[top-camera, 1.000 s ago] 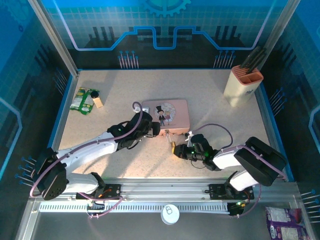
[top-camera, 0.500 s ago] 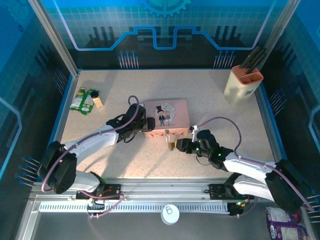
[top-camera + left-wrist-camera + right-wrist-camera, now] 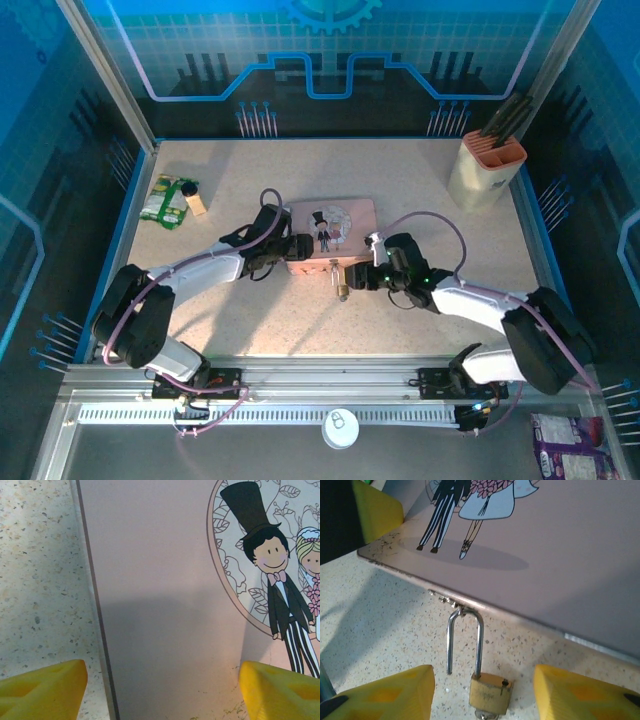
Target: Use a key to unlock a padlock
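Observation:
The brass padlock lies on the table in front of the pink tin, its silver shackle swung open. One shackle leg hangs free; the bend is hooked in the tin's hasp. The silvery key pokes out under the padlock body. My right gripper is open, its yellow fingers on either side of the padlock without touching it. From above, the padlock sits just left of the right gripper. My left gripper is open, straddling the left edge of the tin.
A beige holder with dark utensils stands at the back right. A green packet and a small wooden block lie at the back left. Blue rails edge the table.
My right gripper has opened and let go of the key, and has moved up toward the tin. My left gripper has slid a little further along the tin's left end.

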Action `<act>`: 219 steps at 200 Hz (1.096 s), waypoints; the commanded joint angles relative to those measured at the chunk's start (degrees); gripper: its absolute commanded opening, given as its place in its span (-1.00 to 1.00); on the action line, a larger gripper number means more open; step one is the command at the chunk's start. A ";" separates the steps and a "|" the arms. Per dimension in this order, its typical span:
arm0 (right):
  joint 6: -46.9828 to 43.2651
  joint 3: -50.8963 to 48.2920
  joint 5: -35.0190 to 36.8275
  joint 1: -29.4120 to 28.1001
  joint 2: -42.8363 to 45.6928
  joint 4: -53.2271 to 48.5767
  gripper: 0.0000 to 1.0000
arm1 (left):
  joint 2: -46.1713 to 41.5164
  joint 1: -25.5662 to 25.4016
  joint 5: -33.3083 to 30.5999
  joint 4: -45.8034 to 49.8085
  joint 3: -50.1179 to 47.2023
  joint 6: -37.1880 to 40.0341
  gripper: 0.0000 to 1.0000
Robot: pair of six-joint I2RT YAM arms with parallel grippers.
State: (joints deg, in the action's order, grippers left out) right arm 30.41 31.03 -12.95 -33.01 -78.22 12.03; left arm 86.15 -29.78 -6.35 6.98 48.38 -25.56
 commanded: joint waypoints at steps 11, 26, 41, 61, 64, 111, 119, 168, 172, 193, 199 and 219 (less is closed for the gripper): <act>-3.20 4.66 -4.51 2.73 -4.94 0.46 0.10 | -1.42 0.10 -0.65 -0.96 -4.93 -1.52 0.57; -4.27 6.69 -5.21 3.74 -7.10 0.81 0.11 | -1.35 -0.68 -1.21 -0.64 -6.20 -1.88 0.56; -5.51 8.39 -6.10 4.89 -9.11 1.05 0.11 | -1.74 -1.72 -1.08 -1.66 -8.05 -3.25 0.55; -6.19 9.60 -7.60 6.03 -10.12 1.22 0.11 | -2.97 -4.18 -2.42 -2.19 -9.89 -5.23 0.55; -6.22 9.63 -7.63 6.03 -10.04 1.31 0.11 | -3.23 -4.57 -2.72 -2.10 -10.15 -5.51 0.54; -0.12 1.25 -9.00 6.08 -6.56 11.44 0.01 | -6.77 -6.50 -6.57 -3.26 -13.48 -10.60 0.51; 1.64 -0.81 -9.54 6.01 -6.27 15.09 -0.01 | -6.95 -6.67 -6.90 -3.51 -13.56 -10.69 0.51; 7.83 -6.80 -10.55 4.69 -9.43 28.89 -0.12 | -6.63 -6.69 -7.37 -3.34 -13.09 -10.63 0.51; 8.09 -6.83 -10.74 4.59 -10.03 29.49 -0.13 | -6.73 -6.69 -7.37 -3.42 -13.11 -10.69 0.51; 9.21 -6.82 -11.13 3.84 -13.27 32.94 -0.19 | -6.95 -6.69 -7.27 -3.64 -13.53 -11.05 0.51; 9.37 -6.69 -11.13 3.63 -14.25 33.52 -0.20 | -6.95 -6.66 -7.29 -3.76 -13.57 -11.20 0.51; 10.36 -5.93 -11.46 2.90 -17.08 36.16 -0.24 | -6.87 -6.70 -7.08 -3.85 -13.65 -11.35 0.51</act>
State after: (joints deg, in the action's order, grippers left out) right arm 38.61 24.73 -23.07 -28.97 -92.42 41.60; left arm 79.00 -35.97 -12.88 -2.94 36.91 -36.58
